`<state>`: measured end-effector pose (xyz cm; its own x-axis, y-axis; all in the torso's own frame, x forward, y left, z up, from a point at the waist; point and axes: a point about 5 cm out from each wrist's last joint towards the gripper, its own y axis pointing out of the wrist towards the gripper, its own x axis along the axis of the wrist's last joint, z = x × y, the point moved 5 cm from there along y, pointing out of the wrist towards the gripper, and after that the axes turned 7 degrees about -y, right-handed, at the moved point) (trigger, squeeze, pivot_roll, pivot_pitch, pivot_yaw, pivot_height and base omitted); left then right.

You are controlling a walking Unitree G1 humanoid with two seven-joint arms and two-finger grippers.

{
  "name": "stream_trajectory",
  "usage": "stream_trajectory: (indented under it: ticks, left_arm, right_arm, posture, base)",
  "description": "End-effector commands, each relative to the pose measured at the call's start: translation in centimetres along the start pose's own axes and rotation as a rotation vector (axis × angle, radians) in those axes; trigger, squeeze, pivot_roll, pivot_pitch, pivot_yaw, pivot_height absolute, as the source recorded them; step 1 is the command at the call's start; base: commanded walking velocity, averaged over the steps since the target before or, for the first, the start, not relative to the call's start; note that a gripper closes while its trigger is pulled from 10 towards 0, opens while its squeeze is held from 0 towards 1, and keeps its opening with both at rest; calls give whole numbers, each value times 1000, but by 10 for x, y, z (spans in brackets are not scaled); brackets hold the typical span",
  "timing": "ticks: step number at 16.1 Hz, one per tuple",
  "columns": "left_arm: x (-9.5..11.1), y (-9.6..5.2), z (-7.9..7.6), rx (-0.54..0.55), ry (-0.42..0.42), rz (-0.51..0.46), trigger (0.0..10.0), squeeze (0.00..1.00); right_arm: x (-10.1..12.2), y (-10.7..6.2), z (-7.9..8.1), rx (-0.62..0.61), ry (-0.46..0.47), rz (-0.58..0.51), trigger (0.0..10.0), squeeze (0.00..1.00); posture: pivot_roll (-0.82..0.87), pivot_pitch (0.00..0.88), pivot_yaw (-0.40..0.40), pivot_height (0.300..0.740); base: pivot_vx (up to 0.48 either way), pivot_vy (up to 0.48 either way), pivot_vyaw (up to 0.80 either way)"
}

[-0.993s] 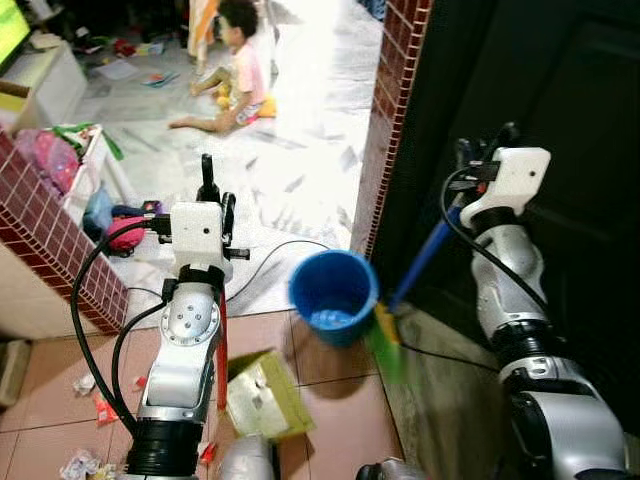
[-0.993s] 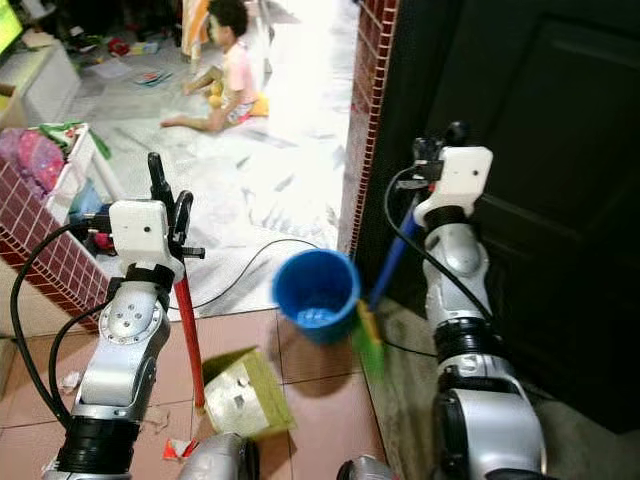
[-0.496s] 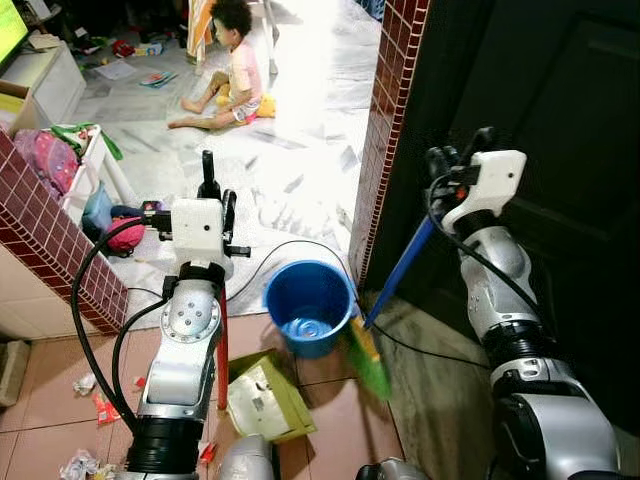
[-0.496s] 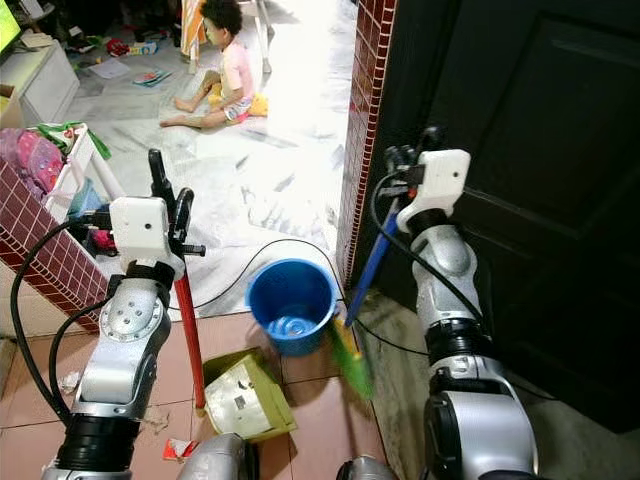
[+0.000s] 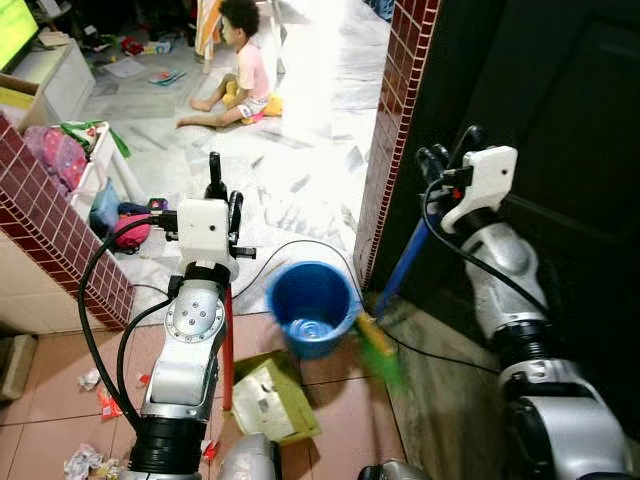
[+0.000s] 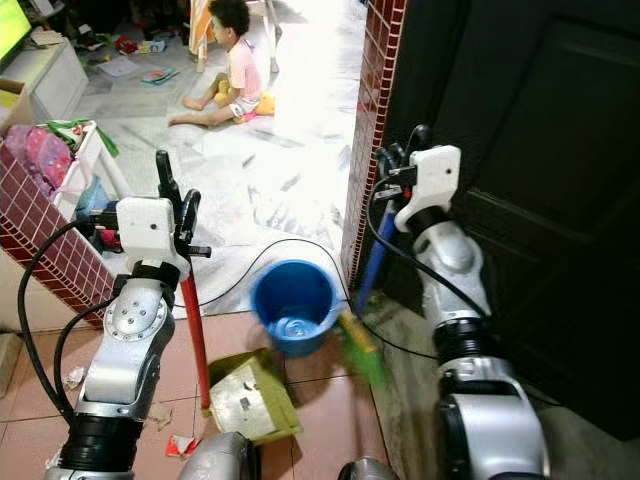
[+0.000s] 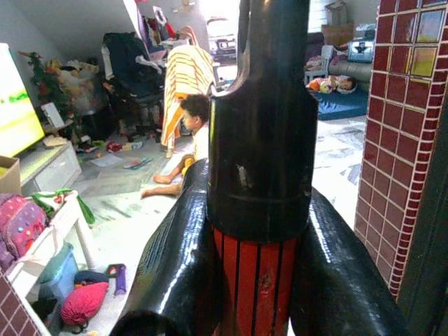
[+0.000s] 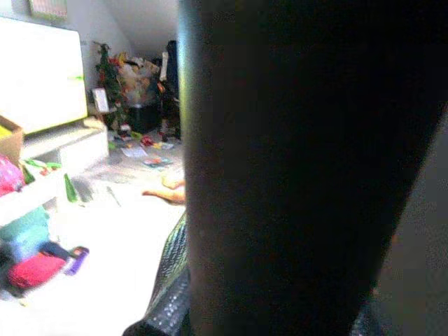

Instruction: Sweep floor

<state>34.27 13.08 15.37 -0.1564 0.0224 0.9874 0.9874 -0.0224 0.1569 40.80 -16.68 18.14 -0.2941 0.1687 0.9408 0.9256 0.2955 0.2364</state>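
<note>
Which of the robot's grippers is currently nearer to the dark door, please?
Right. The right gripper holds the broom handle beside the dark door; the left gripper is farther, across the blue bucket.

Broom head [image 5: 378, 347]: blurred green and yellow smear.
Dustpan [image 5: 272, 398]: lower corner hidden behind the robot's body.
Right gripper [image 5: 436, 160]: finger opening too dark to tell.

Terracotta tile floor [image 5: 330, 420]: blue bucket [image 5: 310, 305] by brick pillar base, green dustpan [image 5: 270, 400] just beside it, paper scraps [image 5: 85, 462] nr near-left corner.
</note>
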Motion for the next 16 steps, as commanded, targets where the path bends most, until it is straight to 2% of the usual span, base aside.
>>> stream_trajectory:
  ticks: [1,2,4,5,8,10,11,13,16]
  left_arm:
    - [15,2,0,-11,10,-49,10000,0]
    - [15,2,1,-11,10,-50,10000,0]
    - [15,0,2,-13,10,-45,10000,0]
    - [14,-1,1,-17,11,-42,10000,0]
    - [15,-7,2,-19,13,-37,10000,0]
    - [19,-11,8,-9,24,-35,10000,0]
    - [20,-12,9,-7,25,-36,10000,0]
    - [30,-18,14,-2,35,-46,10000,0]
    - [26,-27,10,-7,27,-17,10000,0]
  right_arm:
    - [36,9,-9,-8,-96,-123,10000,0]
    - [47,8,-8,7,-160,-167,10000,0]
    - [63,8,-4,15,-168,-234,10000,0]
    - [62,8,-3,15,-172,-236,10000,0]
    - [44,1,7,14,-159,-202,10000,0]
    - [31,-1,20,29,-118,-172,10000,0]
    - [30,-1,21,30,-114,-170,10000,0]
    - [9,0,33,-5,4,-96,10000,0]
    - [-3,-1,49,19,43,-54,10000,0]
  posture:
    - [60,0,5,740]
    - [61,0,3,740]
    - [61,2,4,740]
    - [65,7,3,740]
    - [87,28,-1,740]
    - [103,54,1,740]
    - [103,54,1,740]
    - [124,119,6,740]
    - [117,138,1,740]
  base:
    - [0,0,0]
    - [0,0,0]
    - [0,0,0]
    - [0,0,0]
    - [0,0,0]
    - [0,0,0]
    - [0,0,0]
    - [0,0,0]
    - [0,0,0]
